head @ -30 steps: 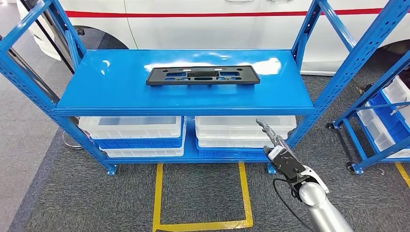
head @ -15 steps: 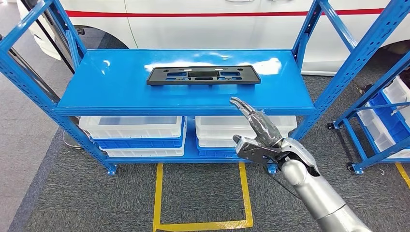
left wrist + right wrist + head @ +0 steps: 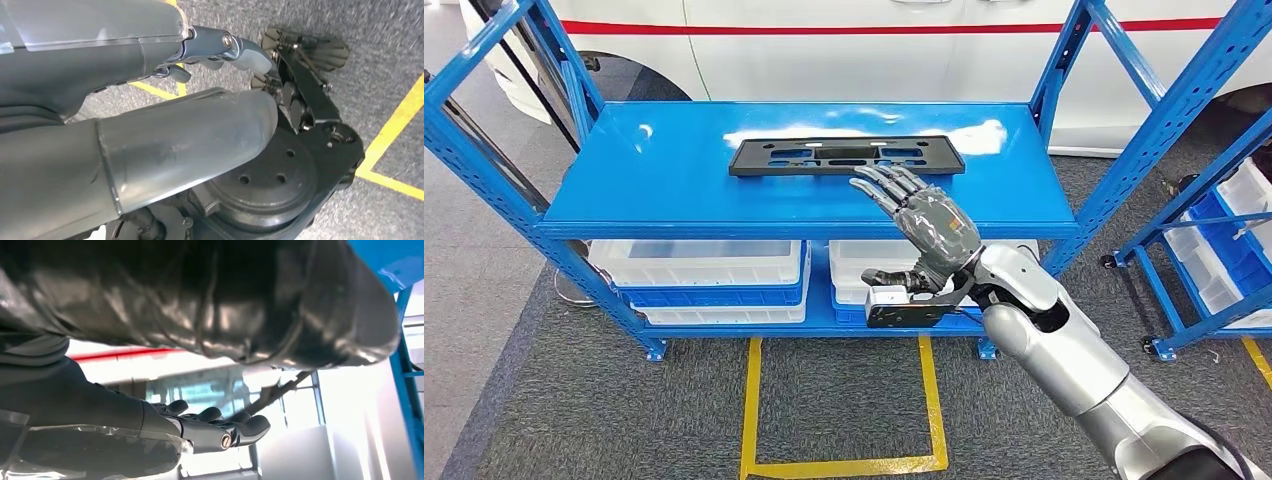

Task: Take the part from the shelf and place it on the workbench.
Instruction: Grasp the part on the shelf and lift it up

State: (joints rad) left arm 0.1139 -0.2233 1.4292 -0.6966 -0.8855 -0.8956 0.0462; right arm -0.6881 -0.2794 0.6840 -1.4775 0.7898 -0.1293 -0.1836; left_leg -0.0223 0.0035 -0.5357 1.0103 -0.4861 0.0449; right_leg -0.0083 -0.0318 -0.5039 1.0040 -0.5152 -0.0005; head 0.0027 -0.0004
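Observation:
The part (image 3: pixel 845 155), a flat black rectangular frame with slots, lies toward the back middle of the blue shelf top (image 3: pixel 674 180). My right hand (image 3: pixel 919 225) hovers over the shelf's front edge, just in front of the part. Its fingers (image 3: pixel 882 182) are stretched out and spread toward the part's near edge, holding nothing. In the right wrist view the fingers (image 3: pixel 220 432) of the same hand (image 3: pixel 125 420) reach out straight. My left hand (image 3: pixel 165 115) hangs low over grey carpet in the left wrist view, fingers loose and empty.
Blue uprights (image 3: pixel 1124 150) frame the shelf on both sides. White and blue bins (image 3: pixel 704 280) fill the lower level. A second blue rack with bins (image 3: pixel 1224 240) stands at the right. Yellow tape (image 3: pixel 844 465) marks the carpet, and a white vehicle (image 3: pixel 844 50) is behind.
My right arm has swung up from below shelf level to above the shelf's front edge, and the hand has turned with its fingers toward the part. The part has not moved.

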